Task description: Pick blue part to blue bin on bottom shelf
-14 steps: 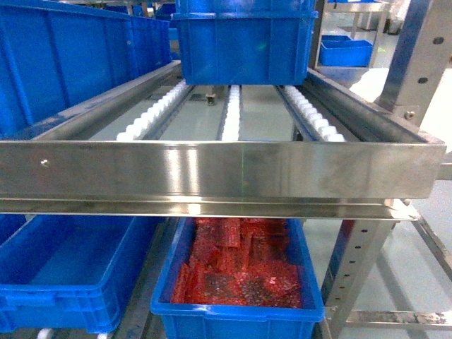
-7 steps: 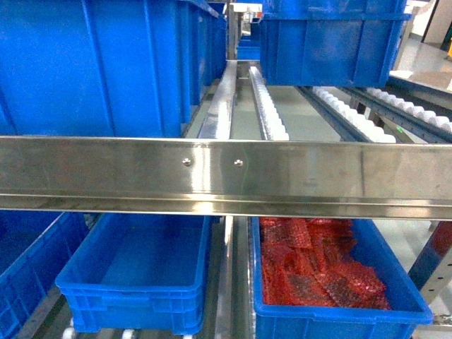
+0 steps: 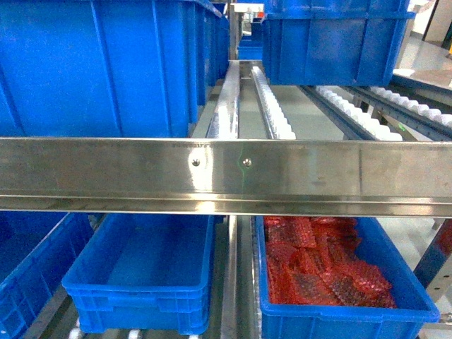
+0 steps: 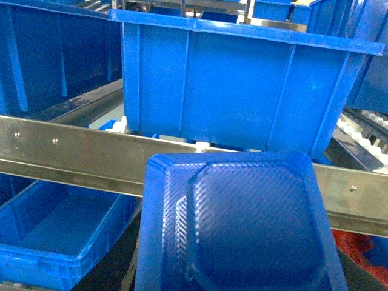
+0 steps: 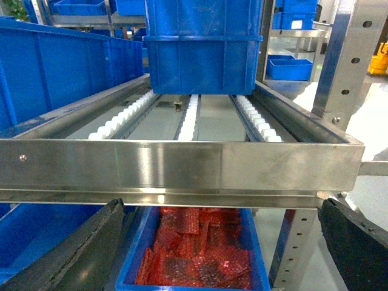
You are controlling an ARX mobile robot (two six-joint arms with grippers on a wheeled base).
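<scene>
The blue part (image 4: 242, 230), a textured moulded tray, fills the lower middle of the left wrist view, held up in front of the rack. It hides the fingers of my left gripper, which is shut on it. An empty blue bin (image 3: 141, 272) sits on the bottom shelf (image 3: 229, 282), below and left of the part; the left wrist view also shows this blue bin (image 4: 60, 230). My right gripper (image 5: 218, 254) is open, its black fingers (image 5: 73, 254) wide apart over a bin of red parts (image 5: 194, 254). Neither gripper shows in the head view.
A steel front rail (image 3: 226, 173) of the upper tier crosses all views above the bottom bins. Large blue bins (image 3: 99, 63) stand on the upper rollers (image 3: 272, 106). The bin of red parts (image 3: 332, 282) is right of the empty one. A rack post (image 5: 342, 66) stands at right.
The head view has swung left along the rack: the empty bin has come toward the middle and the red-parts bin has slid right. In the last half second the shift is slight.
</scene>
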